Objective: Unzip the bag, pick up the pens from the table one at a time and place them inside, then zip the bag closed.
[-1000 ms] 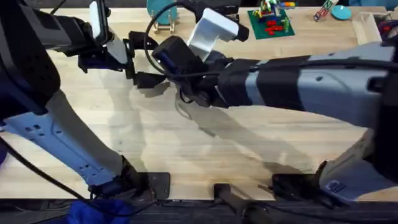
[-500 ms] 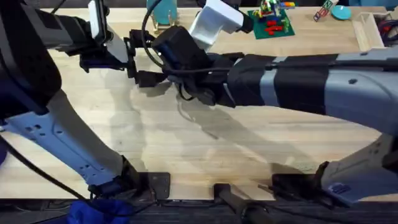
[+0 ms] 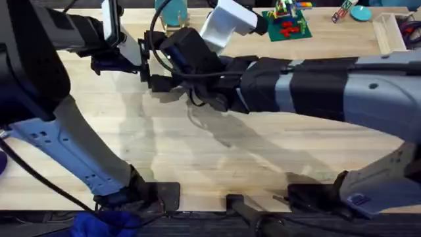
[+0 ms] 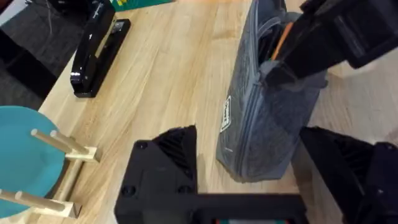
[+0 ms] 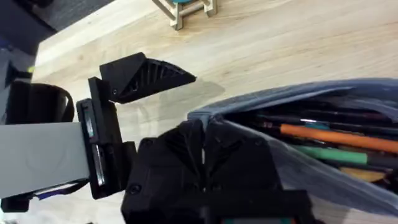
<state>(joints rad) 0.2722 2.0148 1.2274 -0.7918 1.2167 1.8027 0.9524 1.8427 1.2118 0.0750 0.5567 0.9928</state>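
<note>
Progress: the bag (image 4: 264, 99) is unzipped and both pens lie inside; by the look of it only the zipping shut is left.
Bag, position: on the bench (image 3: 217, 158), slightly left of middle under the two wrists, just beyond the left pincer's tips; the right arm hides it from above.
Bag, contents: orange pen (image 5: 336, 138) and green pen (image 5: 339, 154) lengthwise in the open mouth, among other dark and yellowish items too indistinct to name.
Left pincer (image 4: 267, 168): spread wide, one finger to each side of the bag's near end, touching nothing that I can see.
Right pincer (image 5: 205, 146): pressed together on the fabric edge at the end of the bag's opening, probably at or near the zip pull, though the pull itself is hidden.
Other items: black stapler (image 4: 96, 53) well apart from the bag; teal plate on a wooden rack (image 4: 37, 168) near the left arm.
</note>
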